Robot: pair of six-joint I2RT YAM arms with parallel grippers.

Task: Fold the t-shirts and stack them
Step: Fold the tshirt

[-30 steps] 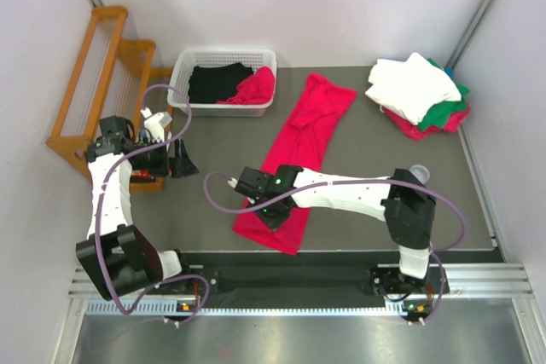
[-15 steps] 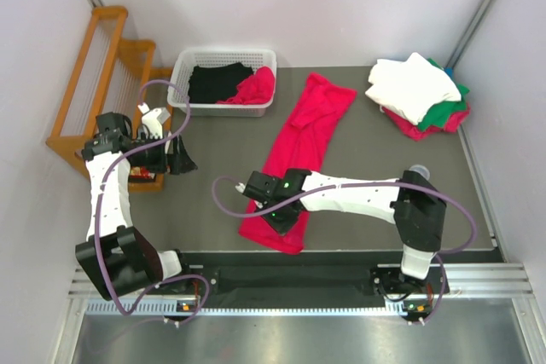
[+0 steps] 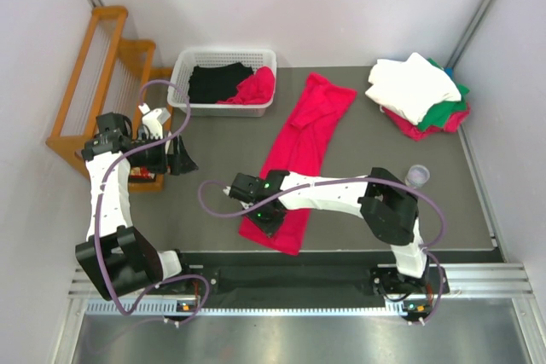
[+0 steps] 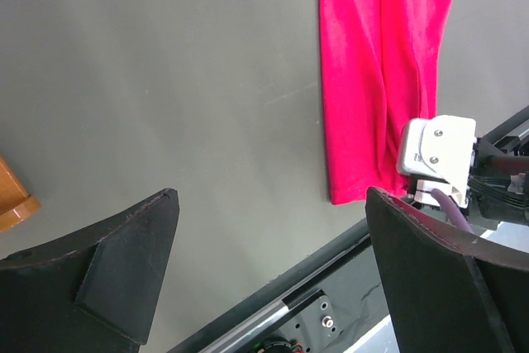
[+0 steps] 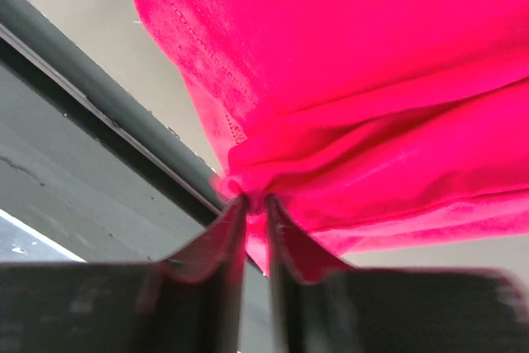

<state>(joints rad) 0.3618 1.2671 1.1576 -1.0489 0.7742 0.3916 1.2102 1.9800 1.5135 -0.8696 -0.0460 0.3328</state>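
The bright crimson-red cotton t-shirt (image 3: 300, 147) lies folded into a long strip, slanting across the dark grey tabletop (image 3: 213, 202) from its near edge toward the far right. The right gripper (image 5: 254, 204) has its jaws nearly closed, pinching a bunch of the near hem — the crosswise fold looks to be the step in hand. Next it likely calls for carrying that hem up over the strip. The left gripper (image 4: 269, 274) hovers wide open, holding nothing, beside the white plastic lattice basket (image 3: 223, 81).

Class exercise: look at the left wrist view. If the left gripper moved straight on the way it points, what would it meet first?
Probably bare table. The open left gripper points at the dark tabletop; the red t-shirt lies off to one side of that line. Depth is hard to judge.
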